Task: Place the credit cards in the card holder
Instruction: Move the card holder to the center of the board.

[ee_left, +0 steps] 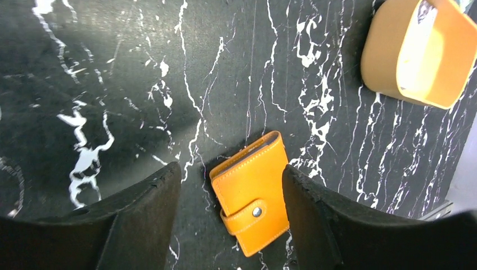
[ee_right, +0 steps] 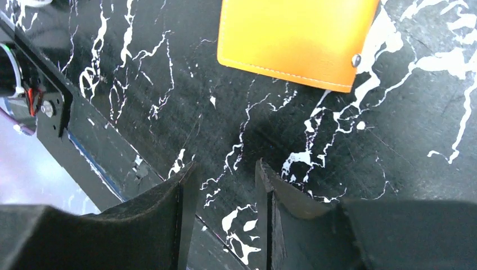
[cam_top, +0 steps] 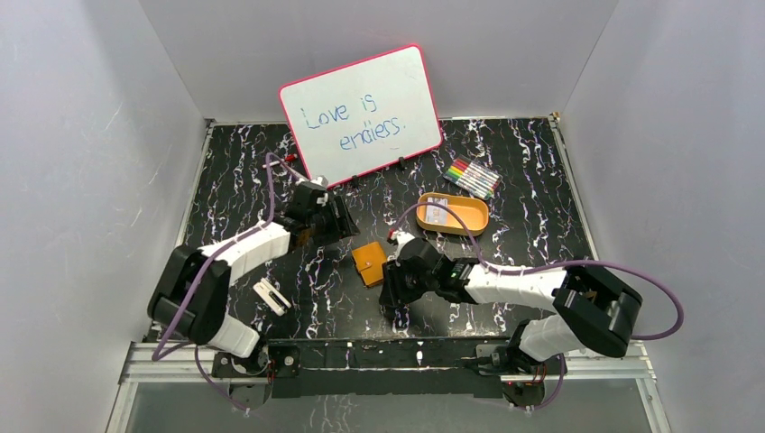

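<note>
Orange-tan leather card holder [cam_top: 368, 262] lies snapped shut mid-frame in the top view; left gripper [cam_top: 336, 219], upper left, gapes wide and empty; right gripper [cam_top: 394, 293], lower right, sits nearer, narrowly parted, empty; pale credit cards [cam_top: 437, 213] seemingly rest in orange oval tray [cam_top: 483, 216].

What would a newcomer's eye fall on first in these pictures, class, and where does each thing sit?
The pink-rimmed whiteboard reading "Love is endless." stands at the back of the black marbled table. A closed orange card holder, its snap fastened, lies at the table's middle. To its right and further back sits an orange oval tray with a pale card in it, and coloured markers lie just beyond.
</note>
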